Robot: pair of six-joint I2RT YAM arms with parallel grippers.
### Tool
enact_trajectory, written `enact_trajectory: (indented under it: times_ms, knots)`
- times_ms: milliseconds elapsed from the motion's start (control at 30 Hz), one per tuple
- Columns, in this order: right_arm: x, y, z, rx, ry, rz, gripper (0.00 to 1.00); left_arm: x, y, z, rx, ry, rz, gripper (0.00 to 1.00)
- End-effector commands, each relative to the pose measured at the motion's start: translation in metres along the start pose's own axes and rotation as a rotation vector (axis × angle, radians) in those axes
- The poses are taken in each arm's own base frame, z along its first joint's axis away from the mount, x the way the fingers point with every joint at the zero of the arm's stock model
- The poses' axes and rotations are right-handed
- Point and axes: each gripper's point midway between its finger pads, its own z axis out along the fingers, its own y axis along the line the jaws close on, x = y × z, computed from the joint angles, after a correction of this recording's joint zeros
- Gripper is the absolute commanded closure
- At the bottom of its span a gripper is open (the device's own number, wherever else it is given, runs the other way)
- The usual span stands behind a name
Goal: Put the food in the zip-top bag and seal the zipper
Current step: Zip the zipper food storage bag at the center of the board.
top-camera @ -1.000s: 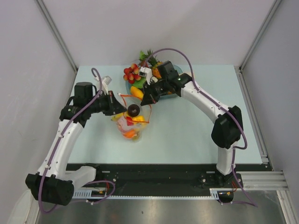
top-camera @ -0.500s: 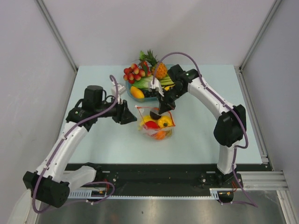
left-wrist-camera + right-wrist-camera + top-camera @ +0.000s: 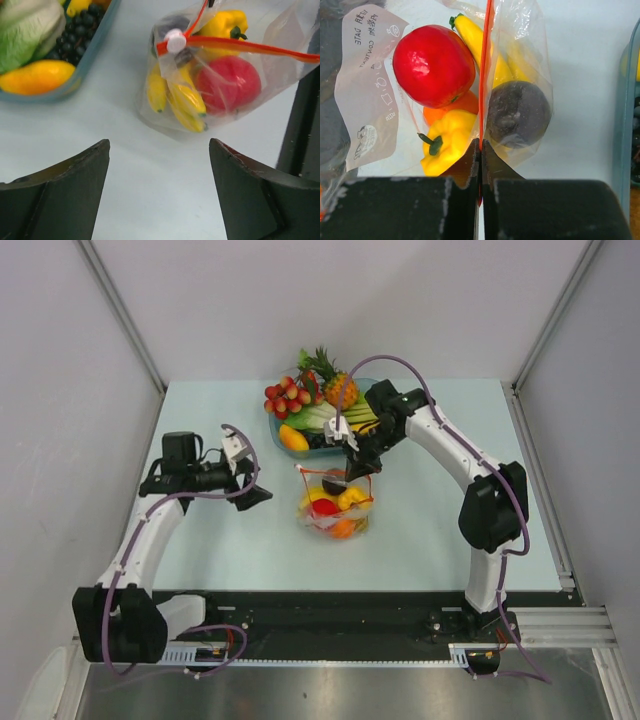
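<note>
Left gripper [image 3: 159,143] let go and backed off; right gripper [image 3: 480,143] still pinching the bag's mouth.

A second ago my left fingers were closed at the mouth of the clear plastic zip-top bag [image 3: 336,508]. Now they stand wide apart, holding nothing, well to its left over the pale table [image 3: 430,530]. The bag has shifted right and lies near the blue-tinted tray [image 3: 89,60]. My left wrist view shows the white slider [image 3: 175,40] on the thin red-orange zipper strip [image 3: 250,46], and the yellow banana bunch [image 3: 182,97]. My right wrist view shows the round orange [image 3: 462,104] tucked under the red apple [image 3: 434,66], beside a yellow toy pepper [image 3: 447,142] and a dark round fruit [image 3: 517,114], all inside the bag. My right fingers are clamped tight on the strip.
</note>
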Motion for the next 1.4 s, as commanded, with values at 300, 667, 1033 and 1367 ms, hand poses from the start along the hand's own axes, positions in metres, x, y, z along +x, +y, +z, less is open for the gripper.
enact_trajectory:
  times_ms: [300, 667, 1033, 1367]
  knots:
    - [-0.021, -0.002, -0.004, 0.041, 0.006, -0.152, 1.00, -0.034, 0.001, 0.059, 0.276, -0.169, 0.268, 0.23]
    - [-0.024, -0.004, 0.001, 0.046, 0.011, -0.157, 1.00, -0.024, -0.019, 0.078, 0.374, -0.152, 0.205, 0.61]
    - [-0.033, -0.024, -0.021, 0.156, -0.014, -0.068, 0.81, -0.062, -0.042, 0.053, 0.362, -0.177, 0.131, 1.00]
    - [-0.129, -0.012, -0.083, 0.318, -0.328, 0.069, 0.18, -0.081, -0.065, 0.044, 0.306, -0.121, 0.043, 1.00]
